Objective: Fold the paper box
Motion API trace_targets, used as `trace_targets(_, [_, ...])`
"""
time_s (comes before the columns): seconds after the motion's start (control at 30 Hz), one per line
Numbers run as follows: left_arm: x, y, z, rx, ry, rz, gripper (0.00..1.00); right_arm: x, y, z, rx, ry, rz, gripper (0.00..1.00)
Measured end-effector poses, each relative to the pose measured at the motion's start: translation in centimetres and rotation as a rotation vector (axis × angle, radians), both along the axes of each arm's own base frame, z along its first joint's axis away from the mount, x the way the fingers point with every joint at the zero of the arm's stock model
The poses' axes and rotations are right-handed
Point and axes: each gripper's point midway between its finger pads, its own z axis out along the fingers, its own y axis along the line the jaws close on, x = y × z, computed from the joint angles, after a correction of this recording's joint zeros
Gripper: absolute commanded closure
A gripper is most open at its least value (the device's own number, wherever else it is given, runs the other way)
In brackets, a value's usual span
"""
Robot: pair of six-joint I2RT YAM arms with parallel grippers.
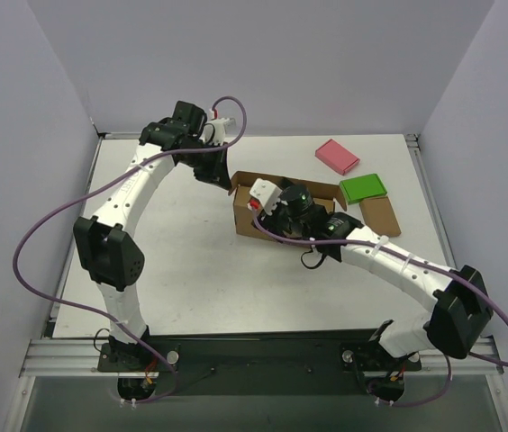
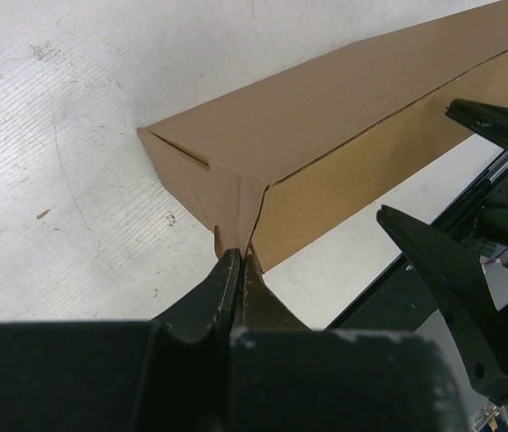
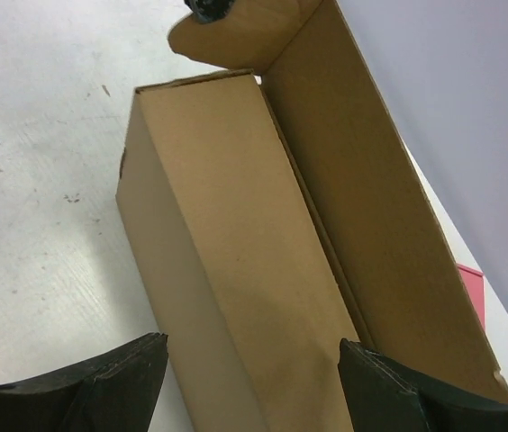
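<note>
The paper box (image 1: 250, 225) is a long brown cardboard mailer lying at the middle of the table, partly folded, with its long back flap (image 3: 371, 207) standing up. My left gripper (image 2: 239, 261) reaches its far left corner (image 1: 227, 183) and is shut on a small corner tab (image 2: 229, 238) of the box. My right gripper (image 1: 281, 205) hovers over the box from the front. It is open, and its fingertips (image 3: 141, 360) straddle the folded front wall (image 3: 236, 270) without pinching it. The right fingers (image 2: 443, 279) also show in the left wrist view.
A pink block (image 1: 337, 156), a green block (image 1: 363, 187) and a small brown block (image 1: 380, 215) lie to the right of the box. Grey walls enclose the table on three sides. The arm bases stand at the near edge.
</note>
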Motion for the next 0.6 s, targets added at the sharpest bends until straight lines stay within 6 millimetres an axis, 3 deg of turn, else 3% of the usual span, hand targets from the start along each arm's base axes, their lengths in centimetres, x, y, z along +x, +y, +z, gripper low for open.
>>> trace_targets(0.1, [0.1, 0.0, 0.0, 0.002, -0.004, -0.004, 1.00, 0.9, -0.4, -0.9, -0.012, 0.005, -0.007, 0.25])
trace_targets(0.2, [0.2, -0.2, 0.0, 0.007, -0.008, -0.007, 1.00, 1.3, -1.0, -2.3, -0.044, 0.024, -0.009, 0.35])
trace_targets(0.33, [0.5, -0.4, 0.2, 0.022, -0.022, 0.001, 1.00, 1.6, -0.8, -2.3, -0.053, 0.013, -0.004, 0.43])
trace_targets(0.6, [0.7, -0.6, 0.7, 0.006, 0.008, 0.074, 1.00, 1.9, -0.4, -2.6, -0.055, 0.002, -0.007, 0.45])
